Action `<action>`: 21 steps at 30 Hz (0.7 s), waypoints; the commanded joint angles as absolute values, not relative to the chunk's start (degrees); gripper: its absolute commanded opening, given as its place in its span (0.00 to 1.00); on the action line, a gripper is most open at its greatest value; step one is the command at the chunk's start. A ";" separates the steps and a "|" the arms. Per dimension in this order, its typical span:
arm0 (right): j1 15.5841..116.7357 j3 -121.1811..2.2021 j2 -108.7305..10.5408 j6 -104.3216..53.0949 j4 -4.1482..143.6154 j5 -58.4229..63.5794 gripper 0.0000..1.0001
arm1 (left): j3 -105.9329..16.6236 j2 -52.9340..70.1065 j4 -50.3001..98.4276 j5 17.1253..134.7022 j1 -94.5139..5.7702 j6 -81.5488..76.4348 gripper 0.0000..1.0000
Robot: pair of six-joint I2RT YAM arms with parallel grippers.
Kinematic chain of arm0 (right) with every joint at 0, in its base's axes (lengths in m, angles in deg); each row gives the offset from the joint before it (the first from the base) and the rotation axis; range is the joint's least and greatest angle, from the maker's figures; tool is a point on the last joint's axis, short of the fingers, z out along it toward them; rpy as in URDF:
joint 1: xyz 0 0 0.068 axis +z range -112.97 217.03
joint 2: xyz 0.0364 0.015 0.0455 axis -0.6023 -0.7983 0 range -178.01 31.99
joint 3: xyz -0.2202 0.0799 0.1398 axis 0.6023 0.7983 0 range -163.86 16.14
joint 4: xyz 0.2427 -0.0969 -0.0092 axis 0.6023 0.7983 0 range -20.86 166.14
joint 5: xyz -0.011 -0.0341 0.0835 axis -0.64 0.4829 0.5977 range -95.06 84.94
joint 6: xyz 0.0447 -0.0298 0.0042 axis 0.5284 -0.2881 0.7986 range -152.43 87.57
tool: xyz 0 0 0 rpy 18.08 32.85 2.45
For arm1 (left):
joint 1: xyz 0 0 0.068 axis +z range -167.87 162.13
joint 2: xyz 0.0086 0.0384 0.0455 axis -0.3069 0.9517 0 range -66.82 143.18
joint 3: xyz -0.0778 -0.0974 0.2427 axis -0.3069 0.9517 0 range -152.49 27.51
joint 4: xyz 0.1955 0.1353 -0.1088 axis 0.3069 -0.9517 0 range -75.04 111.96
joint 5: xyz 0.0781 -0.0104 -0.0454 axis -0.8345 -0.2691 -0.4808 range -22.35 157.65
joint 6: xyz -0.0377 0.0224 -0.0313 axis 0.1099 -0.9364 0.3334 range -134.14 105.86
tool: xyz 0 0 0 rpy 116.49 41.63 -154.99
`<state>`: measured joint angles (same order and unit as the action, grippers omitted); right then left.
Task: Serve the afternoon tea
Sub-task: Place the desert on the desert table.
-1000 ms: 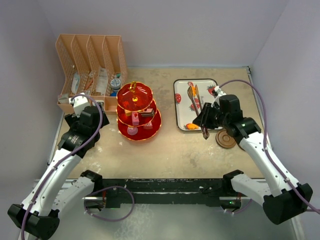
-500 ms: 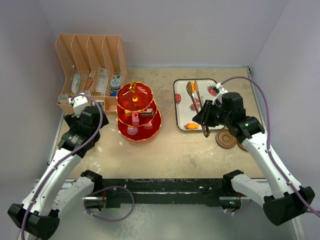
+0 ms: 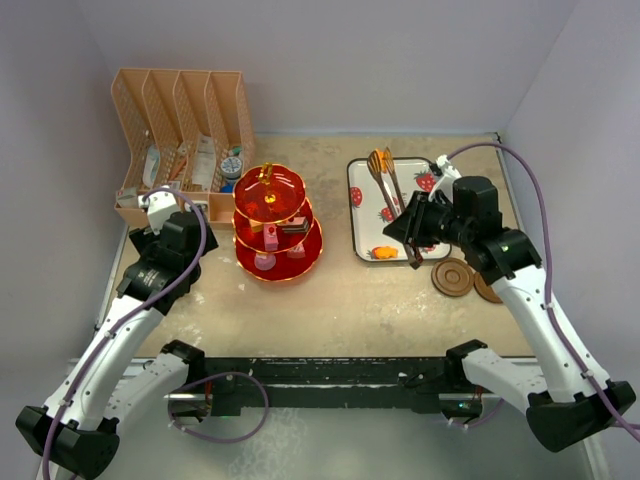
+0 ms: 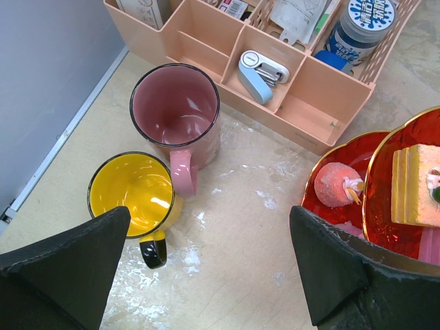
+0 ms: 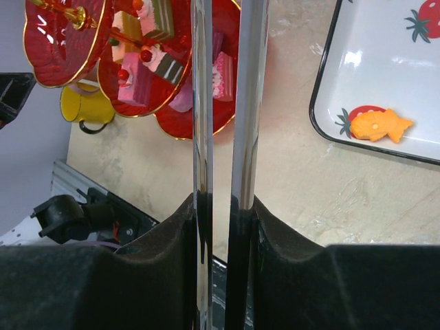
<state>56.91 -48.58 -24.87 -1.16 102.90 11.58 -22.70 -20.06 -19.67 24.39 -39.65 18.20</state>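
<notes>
While the left gripper gapes beside a glossy pink mug, the right gripper clamps slim shiny tongs.

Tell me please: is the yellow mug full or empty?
Empty. The left wrist view looks into the upright yellow mug and shows only its bare, glossy bottom.
</notes>
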 commanded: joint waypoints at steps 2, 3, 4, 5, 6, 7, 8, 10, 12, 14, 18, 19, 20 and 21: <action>56.98 -51.98 -24.18 -1.76 100.89 15.65 0.24 | -23.19 -20.15 -18.56 24.02 -39.73 18.50 0.97; 56.98 -52.25 -24.25 -1.77 100.87 16.06 0.24 | -23.20 -20.17 -18.56 24.05 -39.81 18.41 0.97; 56.98 -52.46 -24.33 -1.79 100.85 16.49 0.24 | -23.20 -20.15 -18.56 24.06 -39.84 18.46 0.97; 57.01 -52.64 -24.43 -1.76 100.62 17.03 0.24 | -23.20 -20.21 -18.56 24.06 -39.79 18.47 0.97; 57.05 -52.86 -24.61 -1.78 100.40 17.67 0.24 | -23.20 -20.23 -18.56 24.06 -39.81 18.47 0.97; 57.07 -53.06 -24.88 -1.71 100.08 18.44 0.24 | -23.17 -20.27 -18.55 24.06 -39.84 18.40 0.97; 57.12 -53.29 -25.23 -1.50 99.73 19.09 0.24 | -23.17 -20.24 -18.61 24.06 -39.84 18.46 0.97; 57.50 -54.30 -25.92 -1.02 99.01 20.17 0.24 | -23.19 -20.40 -18.58 23.93 -39.83 18.55 0.97; 58.18 -55.78 -26.85 -0.57 98.68 20.45 0.23 | -23.18 -20.61 -18.63 23.88 -39.84 18.56 0.97; 58.82 -56.63 -27.29 -0.20 97.71 21.06 0.23 | -23.14 -20.72 -18.58 23.93 -39.79 18.56 0.97; 60.27 -57.55 -28.73 0.58 95.54 22.72 0.23 | -23.14 -20.39 -18.38 24.36 -39.77 18.38 0.97; 60.95 -58.19 -29.59 0.57 95.80 22.42 0.23 | -23.16 -20.24 -18.38 24.40 -39.84 18.35 0.97; 61.86 -58.86 -30.39 0.43 96.00 21.80 0.23 | -23.14 -20.20 -18.50 24.37 -39.83 18.38 0.97; 62.94 -59.25 -31.18 0.43 95.75 21.33 0.23 | -23.26 -20.13 -18.62 24.21 -39.84 18.38 0.97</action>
<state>60.21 -55.19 -29.18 0.02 100.08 20.04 -22.70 -20.06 -19.67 24.43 -39.65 18.20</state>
